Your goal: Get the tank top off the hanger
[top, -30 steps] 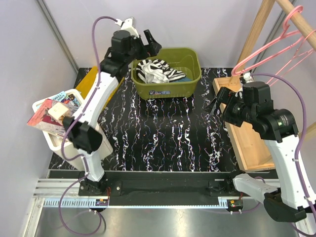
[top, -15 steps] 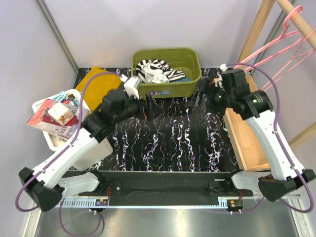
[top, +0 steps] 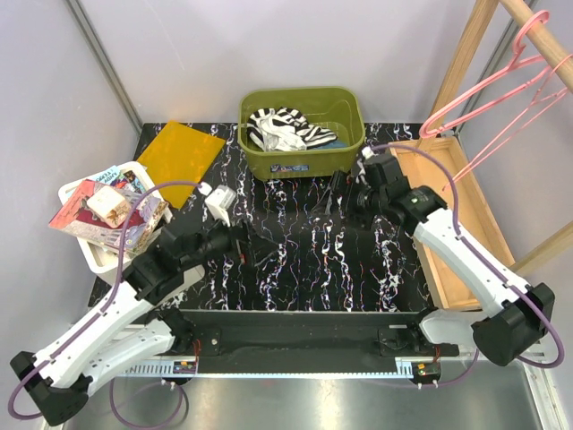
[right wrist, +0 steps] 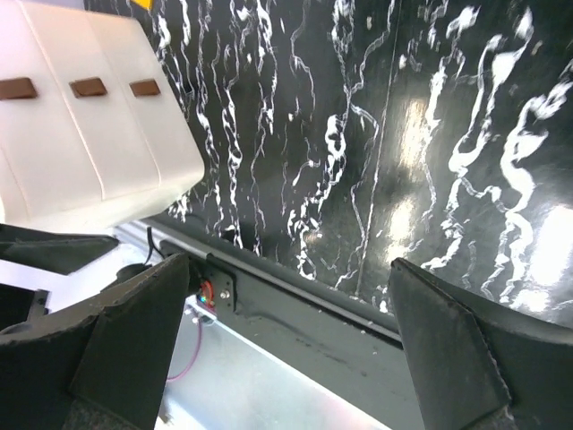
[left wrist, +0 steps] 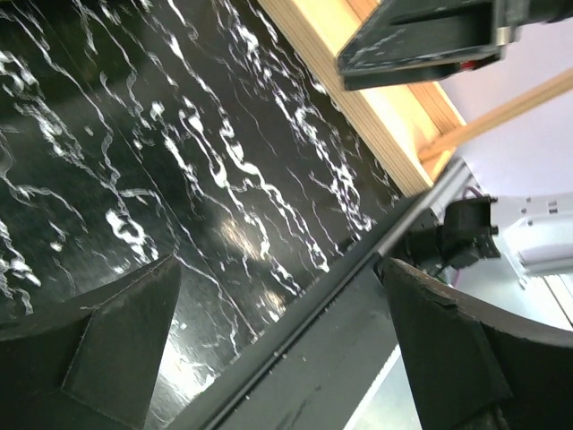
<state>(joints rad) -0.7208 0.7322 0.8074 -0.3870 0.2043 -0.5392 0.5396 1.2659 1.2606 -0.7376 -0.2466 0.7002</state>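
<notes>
The tank top (top: 285, 128), black-and-white striped, lies bunched in the green bin (top: 351, 141) at the back of the table. Pink hangers (top: 488, 83) hang bare on the wooden rail at the upper right. My left gripper (top: 257, 244) hovers low over the black marbled mat (top: 295, 260), open and holding nothing; in its wrist view the left gripper (left wrist: 277, 305) frames mat and the table's front rail. My right gripper (top: 337, 192) sits just in front of the bin, open and holding nothing. In its own view the right gripper (right wrist: 288, 296) frames mat and rail.
A white bin of books (top: 106, 215) stands at the left edge, with a yellow sheet (top: 179, 150) behind it. A wooden tray (top: 458, 219) lies along the right side under the wooden rack (top: 466, 54). The white bin's side shows in the right wrist view.
Both arms have dropped away from the back. The left gripper swung from above the bin down to the middle of the mat. The right gripper moved left and lower, away from the hangers.
</notes>
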